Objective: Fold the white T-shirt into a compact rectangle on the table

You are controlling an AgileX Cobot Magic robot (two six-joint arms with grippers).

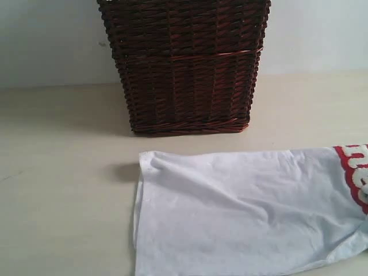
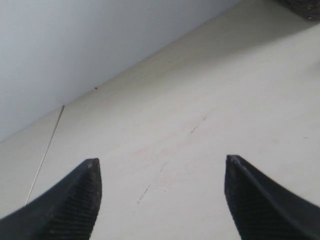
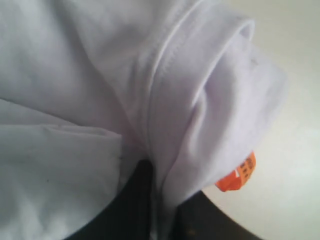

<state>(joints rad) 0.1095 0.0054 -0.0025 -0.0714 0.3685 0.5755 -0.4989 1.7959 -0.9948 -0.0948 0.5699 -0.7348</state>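
The white T-shirt (image 1: 241,213) lies spread on the table (image 1: 63,190) at the front right of the exterior view. Its red-outlined lettering (image 1: 353,172) shows at the right edge. Neither gripper appears in that view. In the right wrist view my right gripper (image 3: 162,200) is shut on a bunched fold of the white T-shirt (image 3: 150,75), and the orange neck tag (image 3: 239,175) hangs beside the jaws. In the left wrist view my left gripper (image 2: 162,172) is open over bare table (image 2: 200,100), with nothing between its dark ribbed fingers (image 2: 80,200).
A dark brown wicker basket (image 1: 184,63) stands at the back of the table, just behind the shirt's far edge. A pale wall (image 1: 46,40) rises behind it. A corner of the basket (image 2: 305,7) shows in the left wrist view.
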